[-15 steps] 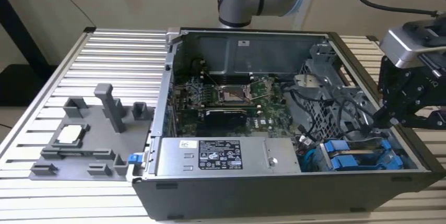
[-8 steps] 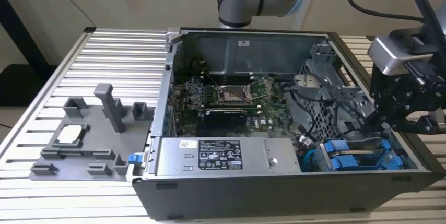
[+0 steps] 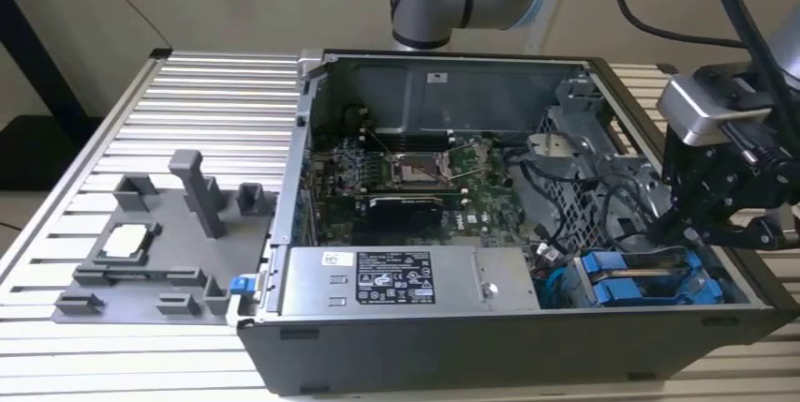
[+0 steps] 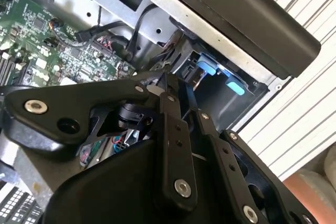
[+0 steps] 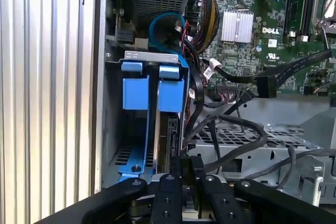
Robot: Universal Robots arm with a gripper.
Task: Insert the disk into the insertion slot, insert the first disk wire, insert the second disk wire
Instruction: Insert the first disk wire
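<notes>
**Position.** The gripper (image 5: 185,182) stands over a corner of the open computer case (image 3: 500,350), which rests on the slatted bench (image 3: 200,93). I read the gripper as narrow, its fingers drawn close with only a slim gap. I judge something thin to be clamped between them, and I cannot tell whether the tips touch the disk.

**Task item.** The disk (image 5: 169,121) sits edge-on in the insertion slot (image 5: 152,56), just beside the other blue carrier (image 5: 135,94). Their blue end tabs lie about level, so I judge the disk largely home and the seating step close to finished.

**Wiring.** Black cables (image 5: 195,93) run just beside the disk's flank. A loose connector (image 5: 265,85) lies over the motherboard (image 5: 294,45), unplugged as far as I can see. I judge neither wire inserted.

**Recommendation for the step in hand.** I would:
- keep any push straight along the slot, centred on the disk's near edge so the carrier does not cock
- keep the force light
- hold clear of the neighbouring carrier
- watch that no cable is pinched between the disk and the slot wall
</notes>
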